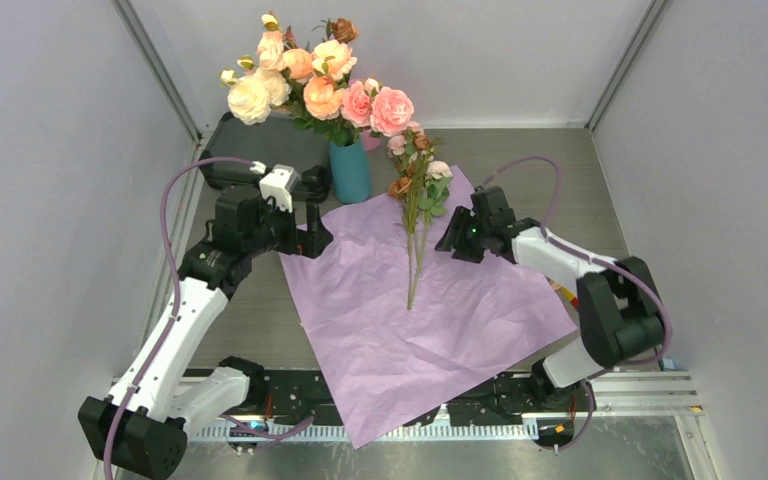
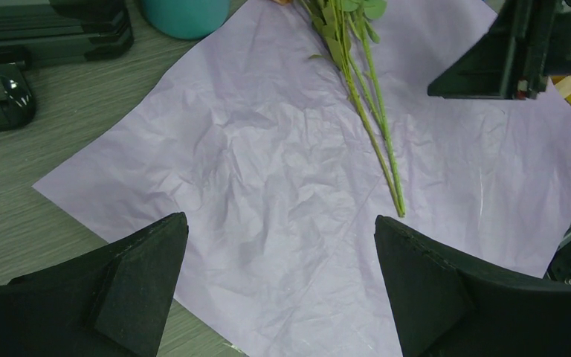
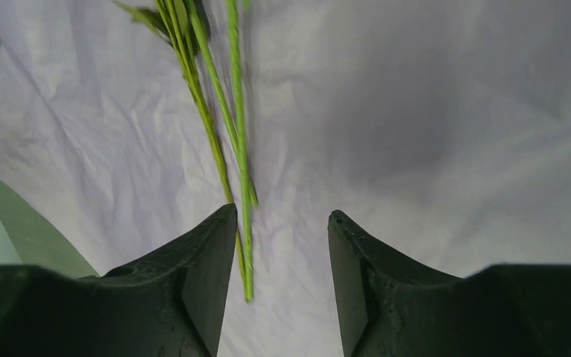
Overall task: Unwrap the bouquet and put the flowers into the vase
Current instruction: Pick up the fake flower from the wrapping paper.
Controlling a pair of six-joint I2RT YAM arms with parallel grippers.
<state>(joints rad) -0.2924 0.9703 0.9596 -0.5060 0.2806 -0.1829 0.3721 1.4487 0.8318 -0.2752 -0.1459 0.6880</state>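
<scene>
Vase [image 1: 350, 175] mouth behind peach roses [image 1: 322, 95]

Top view: vase [image 1: 350, 172] mouth hidden under peach roses [image 1: 320, 85]. Small coloured bit [image 1: 564, 293] under the arm, right of centre, too small to name.
Left wrist view: vase cut by top edge, base only. Flowers [image 2: 368, 126] lose their heads past that edge.
Right wrist view: stems blurred, cut at top. One stem's end lost behind lower-left finger [image 3: 193, 282].

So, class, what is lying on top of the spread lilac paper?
The flowers lie loose on the paper, blooms toward the vase, stems toward the near edge. The tabletop beneath the sheet is covered from view.
</scene>
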